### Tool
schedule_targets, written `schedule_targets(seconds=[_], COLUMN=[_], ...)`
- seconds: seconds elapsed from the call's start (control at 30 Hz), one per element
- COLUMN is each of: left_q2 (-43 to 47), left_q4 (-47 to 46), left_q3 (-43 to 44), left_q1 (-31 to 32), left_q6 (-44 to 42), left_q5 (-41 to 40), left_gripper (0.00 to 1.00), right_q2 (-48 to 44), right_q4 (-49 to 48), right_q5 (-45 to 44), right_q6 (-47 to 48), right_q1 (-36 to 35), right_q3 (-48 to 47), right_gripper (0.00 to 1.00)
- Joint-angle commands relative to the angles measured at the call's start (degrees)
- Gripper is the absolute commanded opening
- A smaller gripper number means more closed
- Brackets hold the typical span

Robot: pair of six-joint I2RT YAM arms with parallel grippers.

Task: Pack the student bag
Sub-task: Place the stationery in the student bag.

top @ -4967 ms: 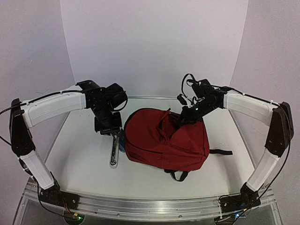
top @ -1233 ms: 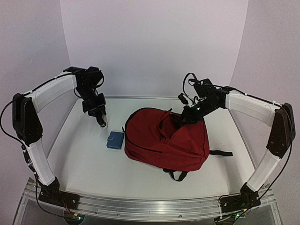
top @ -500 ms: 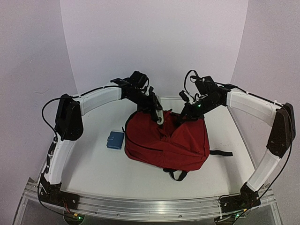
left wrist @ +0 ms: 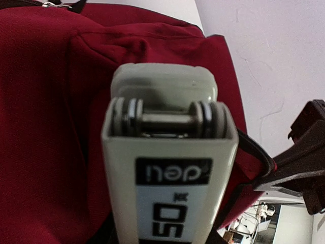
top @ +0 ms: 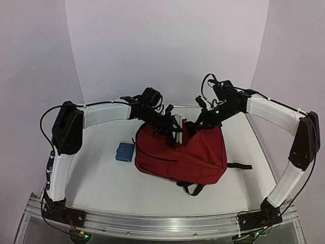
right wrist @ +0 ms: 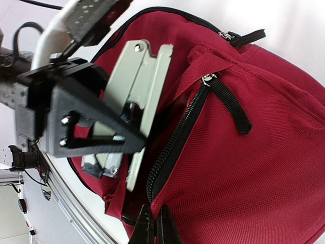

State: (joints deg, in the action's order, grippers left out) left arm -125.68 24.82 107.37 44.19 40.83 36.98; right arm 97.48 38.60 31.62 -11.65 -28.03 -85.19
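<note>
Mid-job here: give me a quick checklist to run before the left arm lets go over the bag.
1. Left pincer shut on the stapler: ok.
2. Right pincer pinching the student bag at its rim, mouth held open: ok.
3. Stapler lined up with the mouth, lower end past the zip: ok.
4. Room inside for it: cannot tell.
5. Blue case packed: not ok, it lies on the table beside the bag.

Mouth of student bag, 12 o'clock side: blocked by grey stapler clamped in left gripper. Right gripper pinches rim at 1 o'clock. Blue case near bag at 9. Strap trails at 3. Table open from 6 to 8.
</note>
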Motion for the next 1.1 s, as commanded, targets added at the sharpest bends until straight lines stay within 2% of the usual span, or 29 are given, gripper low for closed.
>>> schedule_targets(seconds=[0.0,0.23,0.47,0.7,1.07], left_q2=[4.8,5.2,4.3,5.2,-1.7], left_q4=[-4.1,-5.5,-1.6,-3.8,-1.7], left_q3=[-0.1,-2.2,-0.6,-5.8,-0.2], left_q1=[1.2,1.2,1.2,1.5,2.4], left_q6=[-2.6,-3.1,-5.0,-3.6,-4.1], left_q5=[8.6,14.9,20.8,24.4,25.6], left_gripper=[0.0,0.0,0.0,0.0,0.0], right_q2=[-0.1,-0.9,-2.7,-3.4,-3.0], right_q4=[-1.9,-1.9,-1.8,-1.8,-2.3], right_q5=[1.6,1.9,2.6,1.0,3.7], right_q6=[-0.2,0.7,3.0,7.2,10.0], right_q1=[0.2,0.2,0.2,0.2,0.1], right_q3=[-2.4,-1.3,2.0,1.4,0.6], right_gripper=[0.0,0.0,0.0,0.0,0.0])
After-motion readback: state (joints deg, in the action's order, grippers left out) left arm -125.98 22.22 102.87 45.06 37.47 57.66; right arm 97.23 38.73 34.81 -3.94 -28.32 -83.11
